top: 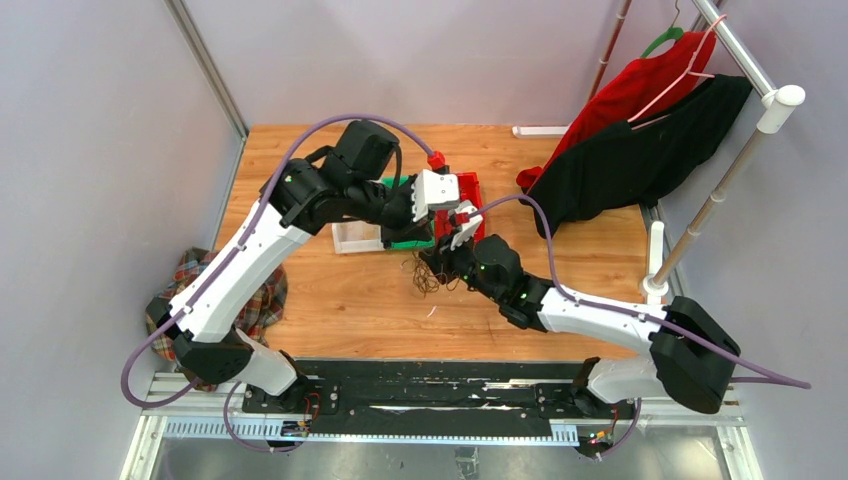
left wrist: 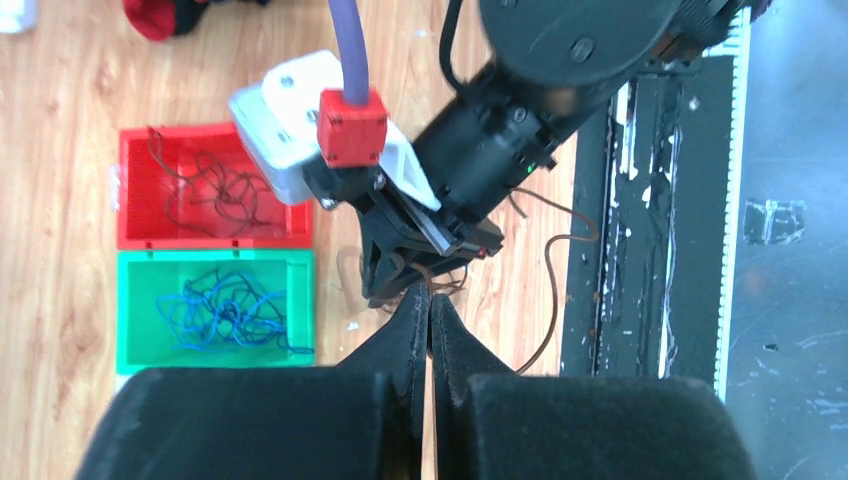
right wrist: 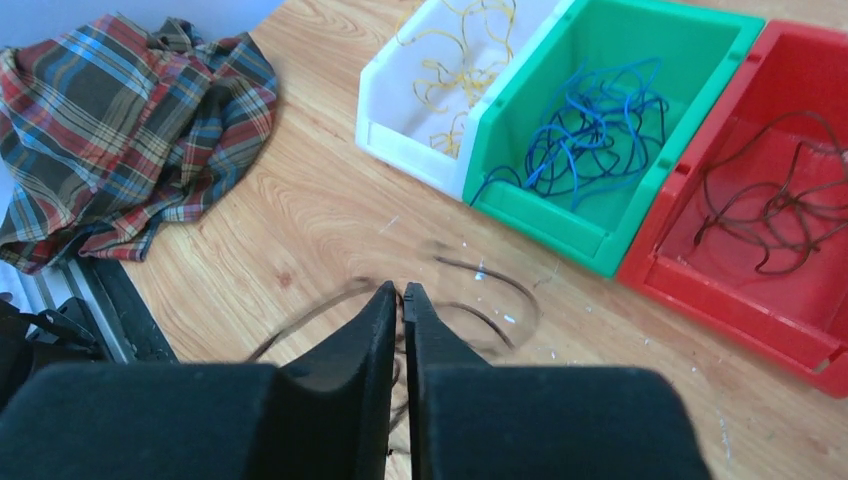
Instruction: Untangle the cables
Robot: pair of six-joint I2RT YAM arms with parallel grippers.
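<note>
A small bunch of dark brown cables [top: 424, 278] lies on the wooden table in front of the bins. Both grippers are well above it, the left higher than the right. My left gripper [left wrist: 430, 298] is shut, with a thin brown cable [left wrist: 555, 300] at its tips; in the top view it [top: 432, 238] points down at the bunch. My right gripper [right wrist: 402, 290] is shut on a brown strand [right wrist: 500, 280] that loops on the table under it. It also shows in the left wrist view [left wrist: 400, 283], lower than the left fingers.
Three bins stand side by side: a white one [right wrist: 400, 130] with yellow cables, a green one [right wrist: 560, 220] with blue cables, a red one [right wrist: 700, 290] with brown cables. A plaid cloth [right wrist: 120, 120] lies at the table's left edge. Clothes hang on a rack [top: 640, 130] at the back right.
</note>
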